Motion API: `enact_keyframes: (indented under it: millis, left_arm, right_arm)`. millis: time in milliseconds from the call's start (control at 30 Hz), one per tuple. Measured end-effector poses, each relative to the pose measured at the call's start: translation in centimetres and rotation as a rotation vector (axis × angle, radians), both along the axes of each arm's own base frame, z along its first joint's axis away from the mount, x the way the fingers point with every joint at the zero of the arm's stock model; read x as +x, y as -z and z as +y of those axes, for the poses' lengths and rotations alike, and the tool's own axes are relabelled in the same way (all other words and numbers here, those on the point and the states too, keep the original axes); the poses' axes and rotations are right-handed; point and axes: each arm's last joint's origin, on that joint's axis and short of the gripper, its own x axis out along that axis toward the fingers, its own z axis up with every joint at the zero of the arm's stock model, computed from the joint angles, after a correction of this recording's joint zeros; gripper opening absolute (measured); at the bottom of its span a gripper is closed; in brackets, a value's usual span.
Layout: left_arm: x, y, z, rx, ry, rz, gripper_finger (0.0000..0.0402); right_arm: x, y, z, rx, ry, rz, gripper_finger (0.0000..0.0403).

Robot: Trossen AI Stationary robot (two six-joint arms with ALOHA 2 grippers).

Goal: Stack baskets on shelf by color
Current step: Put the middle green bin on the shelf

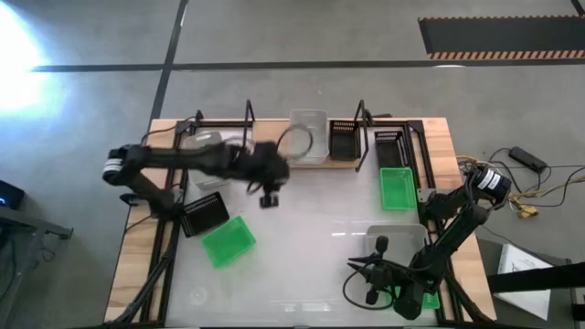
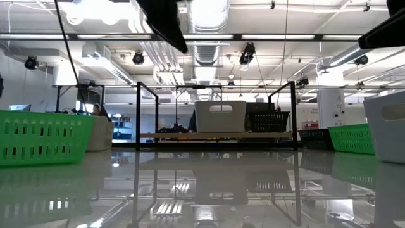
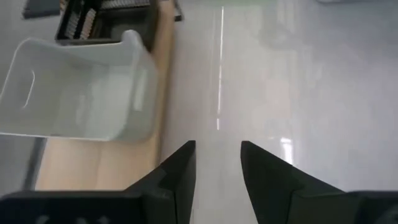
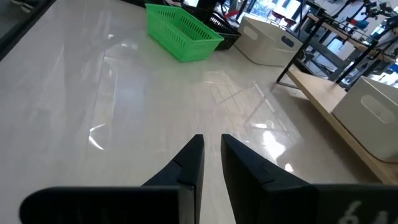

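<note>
Two dark fingers of the left hand fill the near edge of the left wrist view, standing apart with bare table showing through the gap and nothing between them. From above, that left hand hangs over the table just in front of the shelf, beside the translucent white basket that sits on the plank, with a black basket next to it on the same plank. My judgement is that the step in hand is clearing away from the white basket to fetch another, so the arm should lift straight up before swinging, lest a finger catch the basket's rim. Nearest candidates are the black basket on the table and the green basket touching it; take one by a short wall, squarely. Another green basket lies near the shelf's right end. Over at the near right corner the right hand waits, fingers nearly together and holding nothing
</note>
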Motion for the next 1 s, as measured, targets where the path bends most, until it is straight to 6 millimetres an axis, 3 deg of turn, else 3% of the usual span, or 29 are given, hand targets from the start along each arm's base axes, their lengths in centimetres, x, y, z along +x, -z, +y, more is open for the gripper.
enact_keyframes:
  millis: [233,500,600,733,1000]
  left_arm:
    - [-3.6,0.5,-9.3,0.001,0.102,-0.033,0.0111]
    - [-8.5,4.6,-17.3,0.043,0.387,0.129,0.0111]
    - [-9.8,6.6,-18.6,0.017,0.36,0.177,0.0111]
    - [-10.1,8.7,-18.8,-0.042,0.218,0.233,0.0111]
    - [-10.7,9.8,-19.1,-0.106,0.225,0.494,0.0137]
  right_arm:
    - [0.1,0.0,-0.1,0.011,0.008,-0.006,0.0047]
    - [0.6,0.0,-0.4,-0.003,0.022,-0.003,0.0047]
    - [1.0,0.0,-0.7,-0.006,0.037,-0.005,0.0047]
    - [1.8,0.0,-1.4,-0.012,0.067,-0.002,0.0047]
    - [3.0,0.0,-2.5,-0.033,0.115,0.006,0.0047]
